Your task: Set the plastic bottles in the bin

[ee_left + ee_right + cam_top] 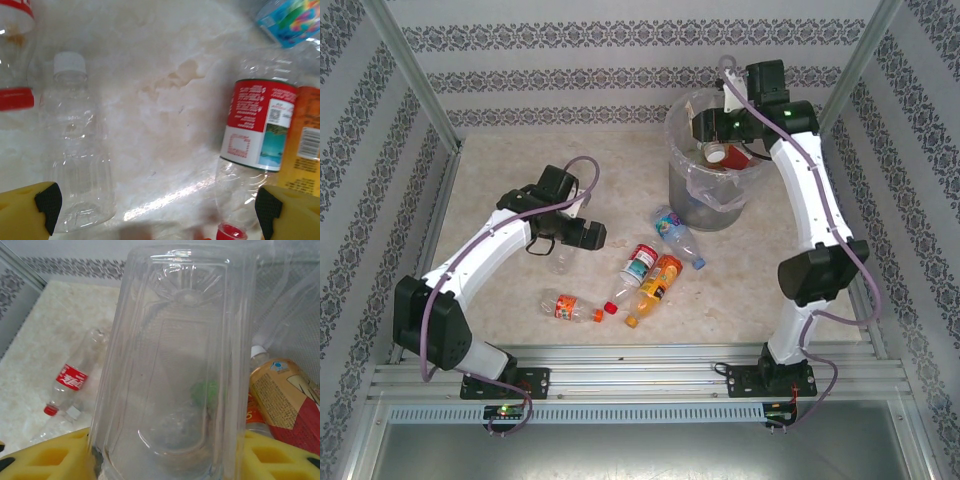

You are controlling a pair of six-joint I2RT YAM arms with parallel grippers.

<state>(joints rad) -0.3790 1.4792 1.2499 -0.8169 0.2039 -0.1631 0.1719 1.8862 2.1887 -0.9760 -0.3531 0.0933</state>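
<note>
My right gripper (715, 128) hangs over the grey bin (682, 185), which is lined with a clear bag. In the right wrist view the right gripper (165, 459) is opening around a large clear plastic bottle (175, 355), which touches both yellow fingers (50, 456). A brown-labelled bottle (280, 395) lies inside the bin. My left gripper (588, 235) is open and low over the table. In the left wrist view the left gripper (157, 210) has bare table under it, between a clear white-capped bottle (75, 145) and a red-and-white-labelled bottle (255, 125).
On the table lie a blue-labelled bottle (677, 228), an orange bottle (658, 283), a red-and-white-labelled one (638, 266) and a red-orange-labelled one (570, 307). A red-labelled bottle (70, 377) lies near the left gripper. Patterned walls and metal posts (415, 80) ring the table.
</note>
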